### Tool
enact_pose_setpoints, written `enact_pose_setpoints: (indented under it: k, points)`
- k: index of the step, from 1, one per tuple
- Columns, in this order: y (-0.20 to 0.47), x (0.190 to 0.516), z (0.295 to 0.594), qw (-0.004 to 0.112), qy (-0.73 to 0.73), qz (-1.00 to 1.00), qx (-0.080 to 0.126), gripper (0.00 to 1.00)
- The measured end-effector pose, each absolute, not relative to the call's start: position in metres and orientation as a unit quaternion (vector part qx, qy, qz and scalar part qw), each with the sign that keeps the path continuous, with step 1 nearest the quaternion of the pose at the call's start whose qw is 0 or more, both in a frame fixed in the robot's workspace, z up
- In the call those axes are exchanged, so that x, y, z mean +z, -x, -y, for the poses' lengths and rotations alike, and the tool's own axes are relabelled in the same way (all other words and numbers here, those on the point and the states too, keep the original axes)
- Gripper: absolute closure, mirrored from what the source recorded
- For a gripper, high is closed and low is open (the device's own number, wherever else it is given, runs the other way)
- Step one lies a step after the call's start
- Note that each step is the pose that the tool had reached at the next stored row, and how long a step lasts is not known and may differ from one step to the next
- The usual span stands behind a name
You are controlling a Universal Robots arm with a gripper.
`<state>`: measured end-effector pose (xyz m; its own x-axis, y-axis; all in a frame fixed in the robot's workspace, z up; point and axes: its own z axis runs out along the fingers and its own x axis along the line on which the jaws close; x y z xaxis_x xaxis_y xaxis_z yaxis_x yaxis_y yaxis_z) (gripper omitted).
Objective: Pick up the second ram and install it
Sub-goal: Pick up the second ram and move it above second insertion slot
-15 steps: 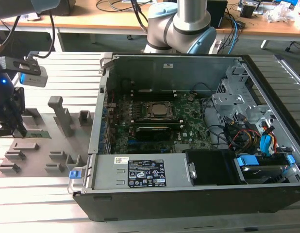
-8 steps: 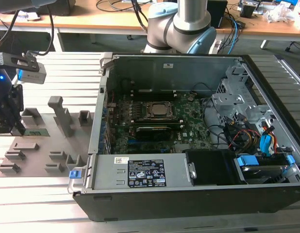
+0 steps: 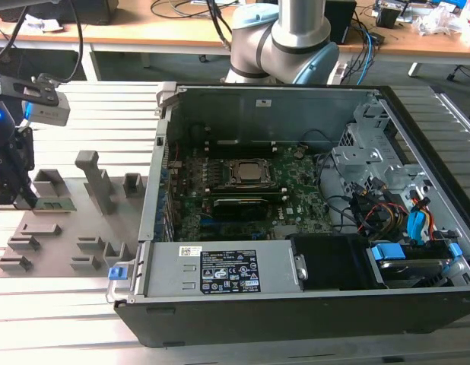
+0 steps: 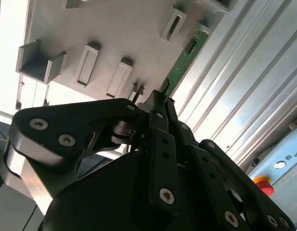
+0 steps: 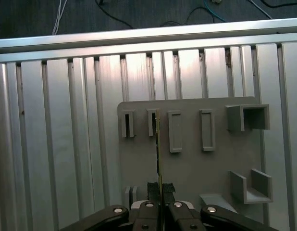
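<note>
Green second ram (image 4: 183, 60), edge-up, pinched by tool (image 5: 161, 188); long axis along tray (image 5: 187, 168).

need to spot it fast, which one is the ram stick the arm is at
Find the open computer case; on the exterior view's left of it a grey tray of slots lies on the slatted table. At the tray's far edge from the case, the jaws of the gripper grip the ram stick: thin, flat and green, unlike the grey plastic around it.

A ribbed aluminium tabletop (image 3: 60, 319) spans the near scene. A wooden desk (image 3: 144, 34) strewn with cables (image 3: 182, 9) stands far behind.
</note>
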<state>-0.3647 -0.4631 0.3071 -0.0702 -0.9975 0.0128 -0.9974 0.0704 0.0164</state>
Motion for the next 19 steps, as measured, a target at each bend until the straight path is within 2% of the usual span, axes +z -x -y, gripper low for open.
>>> enact_pose_setpoints:
  k: [19]
  points:
    - [0.365,0.329,0.463,0.010,-0.682,0.731,-0.002,0.86]
